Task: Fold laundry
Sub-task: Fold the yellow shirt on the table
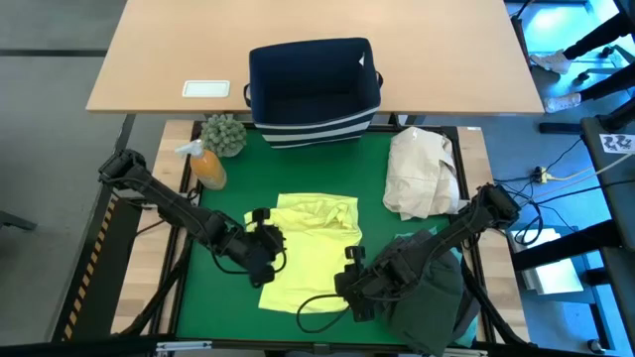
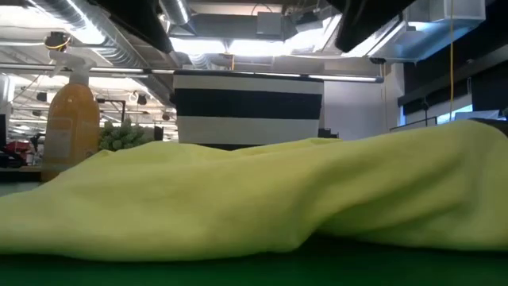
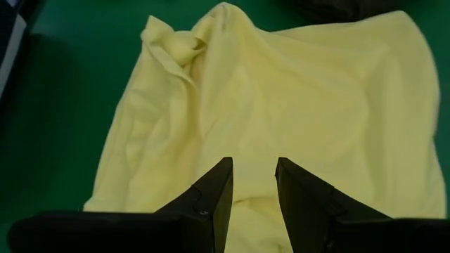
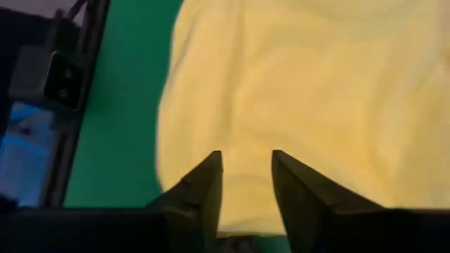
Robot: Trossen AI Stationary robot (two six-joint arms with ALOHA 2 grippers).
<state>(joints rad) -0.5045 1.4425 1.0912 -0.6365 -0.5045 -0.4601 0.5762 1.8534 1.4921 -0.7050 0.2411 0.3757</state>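
Down at the near edge of the green worktop (image 1: 203, 297), the yellow-green shirt (image 1: 310, 256) lies spread flat between the two hands. The left hand (image 1: 270, 256) sits at the shirt's left edge, its fingers (image 3: 214, 193) parted with a narrow gap and hovering above the cloth; the wrist view shows yellow fabric in that gap, but the cloth is not pinched. The right hand (image 1: 349, 285) sits at the shirt's near right corner, its fingers (image 4: 204, 184) likewise a little apart over the hem, with cloth showing between them and no clear hold to be made out.

Just right of that hand, a heap of charcoal grey garments (image 1: 429, 293) lies under and around the right arm, which hides much of the pile; a sliver of turquoise cloth (image 1: 474, 322) peeks out at the heap's near right edge. Seen from table height, the shirt fills nearly the whole width as a low rumpled ridge and both hands show above it.

Farther back, the cream-beige bundle (image 1: 422, 172) rests at the right side of the worktop. On the left stand an orange spray bottle (image 1: 205, 165) and a small green plant (image 1: 225, 133) beside it. Beyond them the navy bin (image 1: 314, 91) with its striped base sits at the far edge, with a white card (image 1: 205, 88) on the wooden table (image 1: 446, 50) behind.
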